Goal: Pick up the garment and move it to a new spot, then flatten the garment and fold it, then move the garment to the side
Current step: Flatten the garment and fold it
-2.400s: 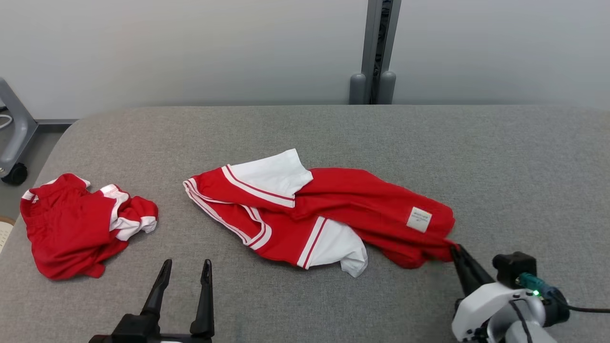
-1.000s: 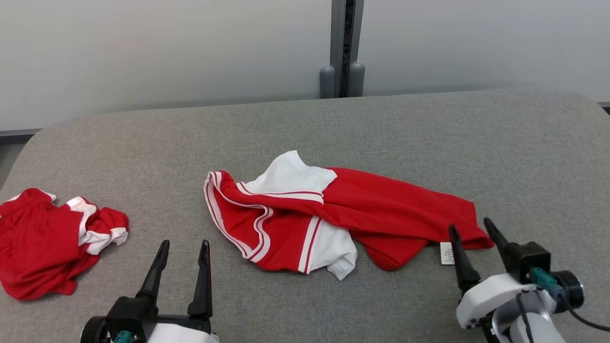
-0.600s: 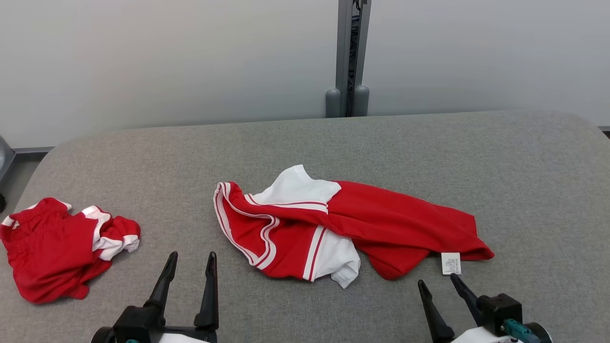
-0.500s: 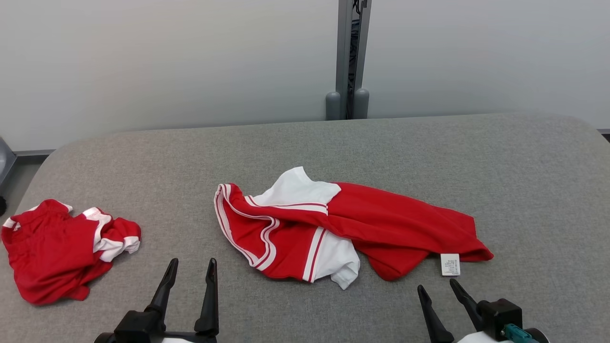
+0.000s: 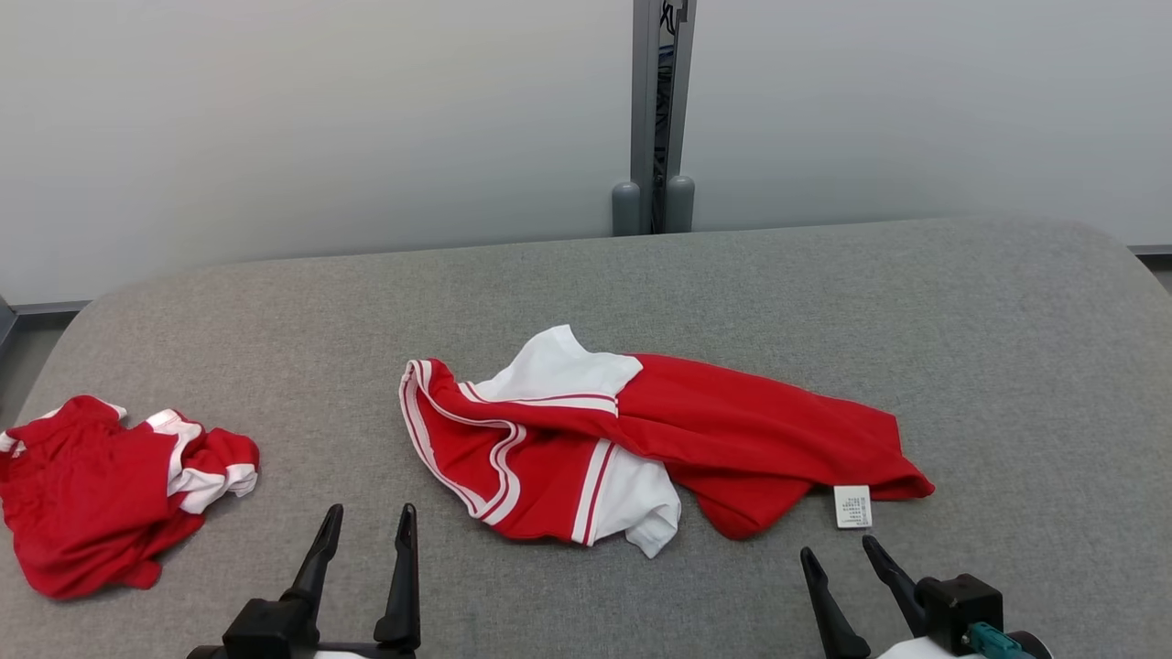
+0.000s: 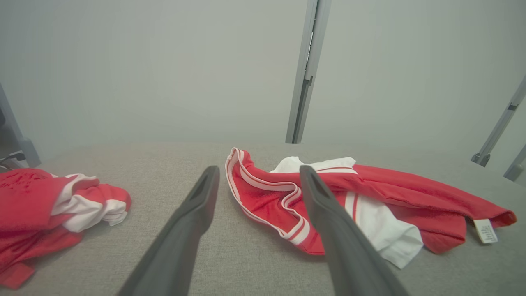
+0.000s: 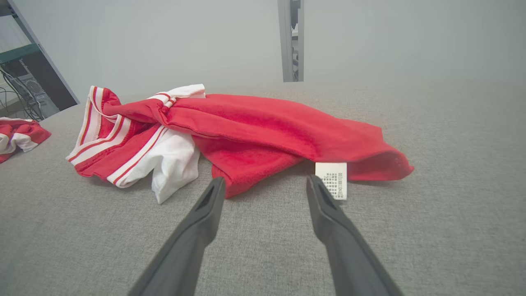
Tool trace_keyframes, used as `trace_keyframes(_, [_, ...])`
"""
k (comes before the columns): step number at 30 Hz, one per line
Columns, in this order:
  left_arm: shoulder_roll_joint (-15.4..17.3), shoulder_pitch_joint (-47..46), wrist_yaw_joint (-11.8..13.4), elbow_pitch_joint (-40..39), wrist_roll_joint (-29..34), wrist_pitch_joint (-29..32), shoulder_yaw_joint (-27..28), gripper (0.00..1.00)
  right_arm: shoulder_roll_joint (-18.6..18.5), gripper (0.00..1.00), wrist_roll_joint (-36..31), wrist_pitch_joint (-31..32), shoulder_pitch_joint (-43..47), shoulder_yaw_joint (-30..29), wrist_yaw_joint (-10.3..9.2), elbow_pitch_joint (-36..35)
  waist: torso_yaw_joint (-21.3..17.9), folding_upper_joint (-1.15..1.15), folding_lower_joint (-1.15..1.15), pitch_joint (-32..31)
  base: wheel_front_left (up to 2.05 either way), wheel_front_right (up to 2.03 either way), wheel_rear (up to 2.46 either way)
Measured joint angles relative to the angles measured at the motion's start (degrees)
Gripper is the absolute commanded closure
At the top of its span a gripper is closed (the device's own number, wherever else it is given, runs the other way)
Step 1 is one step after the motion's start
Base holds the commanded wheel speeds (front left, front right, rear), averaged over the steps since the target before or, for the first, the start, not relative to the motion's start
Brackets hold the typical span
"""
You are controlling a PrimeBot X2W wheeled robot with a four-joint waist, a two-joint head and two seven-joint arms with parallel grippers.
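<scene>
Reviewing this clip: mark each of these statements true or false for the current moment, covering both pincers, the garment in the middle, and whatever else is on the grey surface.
1. The left pincer and right pincer are both open and empty. True.
2. The right pincer is clamped on the garment's hem. False: it sits short of the cloth, touching nothing.
3. The garment lies neatly folded. False: it is rumpled, with a white sleeve sticking out toward the robot.
4. A second red-and-white garment lies bunched up at the robot's far left. True.
5. A white label pokes out from the garment's edge just ahead of the right pincer. True.
</scene>
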Motion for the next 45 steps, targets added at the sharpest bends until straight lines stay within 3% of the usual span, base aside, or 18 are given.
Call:
trace_keyframes(10, [0.02,-8.57,-1.89,4.59,1.68,0.00,-0.20,0.00,-0.45,0.00,0.25,0.00,-0.37,0.74,0.00,-0.34,-1.54,0.00,0.00,1.75,0.00,0.00,0.00])
trace_keyframes(21, [-0.01,-30.45,-5.92,19.93,3.68,0.59,-5.26,0.00,-0.79,0.00,0.08,0.00,-4.12,0.97,0.00,-2.78,-3.86,0.00,0.00,8.84,0.00,0.00,0.00])
trace_keyframes(33, [0.22,-56.25,-7.05,41.99,4.94,15.56,-7.77,0.00,-0.49,0.00,-0.10,0.00,-8.94,0.64,0.00,-4.58,-6.93,0.00,0.00,20.09,0.00,0.00,0.00])
trace_keyframes(40, [0.09,-63.89,-8.09,50.67,3.75,22.46,-10.22,0.00,-0.18,0.00,-0.25,0.00,-10.10,0.13,0.00,-4.93,-8.03,0.00,0.00,24.47,0.00,0.00,0.00])
trace_keyframes(45, [0.11,-67.02,-8.27,54.75,3.64,23.83,-11.63,0.00,0.02,0.00,-0.40,-0.08,-11.04,0.56,0.00,-5.30,-8.74,0.00,0.00,25.94,0.00,0.00,0.00])
